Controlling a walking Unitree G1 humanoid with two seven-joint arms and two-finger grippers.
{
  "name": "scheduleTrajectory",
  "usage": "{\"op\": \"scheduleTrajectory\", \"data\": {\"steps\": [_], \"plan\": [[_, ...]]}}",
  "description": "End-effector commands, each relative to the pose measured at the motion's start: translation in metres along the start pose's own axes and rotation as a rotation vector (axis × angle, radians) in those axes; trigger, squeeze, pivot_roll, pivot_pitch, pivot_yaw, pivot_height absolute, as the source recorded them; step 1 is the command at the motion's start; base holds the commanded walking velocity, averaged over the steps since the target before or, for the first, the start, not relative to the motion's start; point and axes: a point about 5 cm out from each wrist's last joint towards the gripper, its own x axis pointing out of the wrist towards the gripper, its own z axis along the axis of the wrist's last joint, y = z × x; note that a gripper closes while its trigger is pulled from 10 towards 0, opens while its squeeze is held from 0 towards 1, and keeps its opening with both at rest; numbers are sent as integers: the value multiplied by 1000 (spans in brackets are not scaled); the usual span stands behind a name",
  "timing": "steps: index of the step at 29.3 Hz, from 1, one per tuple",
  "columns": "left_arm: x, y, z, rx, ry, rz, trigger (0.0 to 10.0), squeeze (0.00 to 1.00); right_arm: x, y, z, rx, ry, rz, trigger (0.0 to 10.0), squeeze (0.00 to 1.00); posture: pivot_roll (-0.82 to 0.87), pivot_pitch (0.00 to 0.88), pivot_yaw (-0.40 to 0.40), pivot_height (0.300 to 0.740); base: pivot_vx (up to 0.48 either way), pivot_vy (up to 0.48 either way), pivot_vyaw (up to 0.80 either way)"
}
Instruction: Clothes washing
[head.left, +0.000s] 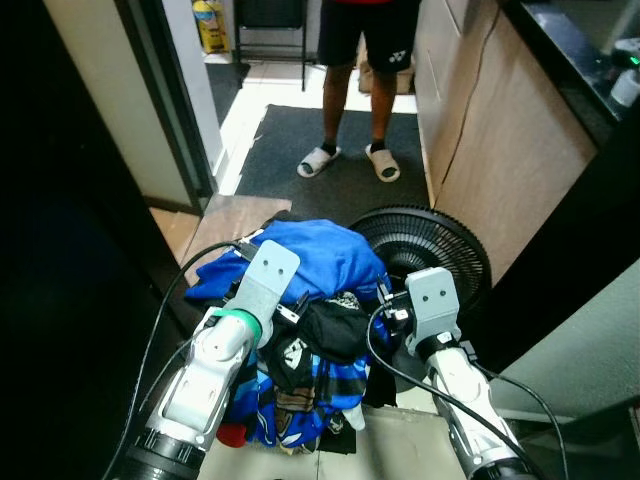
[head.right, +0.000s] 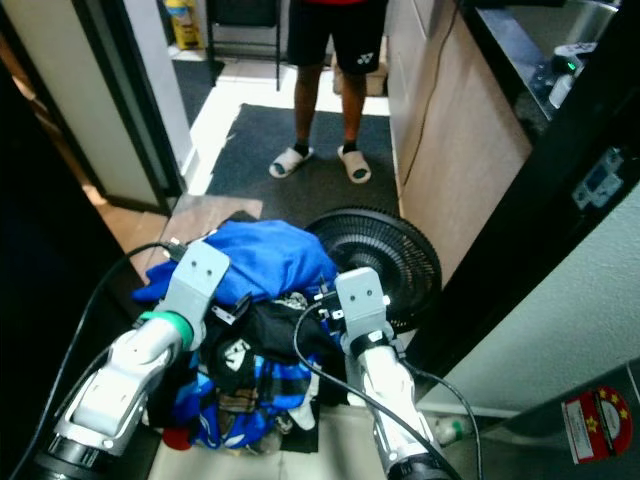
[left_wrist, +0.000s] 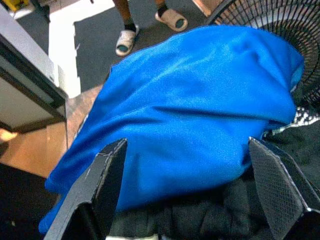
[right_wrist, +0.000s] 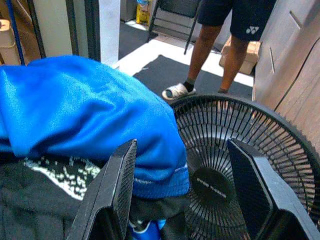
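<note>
Closest in, both silver arms reach forward over a heap of clothes. The left gripper has its black fingers spread wide and released, hovering just above a bright blue garment that lies on top of the heap. The right gripper is likewise spread apart and grasps nothing; it sits at the heap's right edge, where the blue cloth drapes beside dark, patterned clothing. Under the blue garment lie black pieces and blue striped fabric. Just behind and to the right of the heap stands a black floor fan, its round grille tilted up. Beyond it a dark mat covers the floor, and a person in dark shorts and pale sandals stands on it, beside a wooden cabinet wall.
</note>
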Motion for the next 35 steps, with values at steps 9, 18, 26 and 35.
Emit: {"op": "scheduleTrajectory", "data": {"steps": [9,18,26,35], "plan": [[-15,4,-9,3,54,22,10000,0,-8,10,-7,21,38,36,10000,0,196,273,69,740,0,0,0],[-9,-3,-4,-25,67,6,10000,0,-11,10,-14,19,68,35,10000,0,177,270,69,740,0,0,0],[27,-7,23,-20,15,-13,10000,0,-12,1,-17,-2,82,0,10000,0,150,259,87,740,0,0,0],[18,-17,6,-9,68,-49,8431,0,-22,3,-20,3,98,-5,10000,0,142,282,97,740,0,0,0]]}}
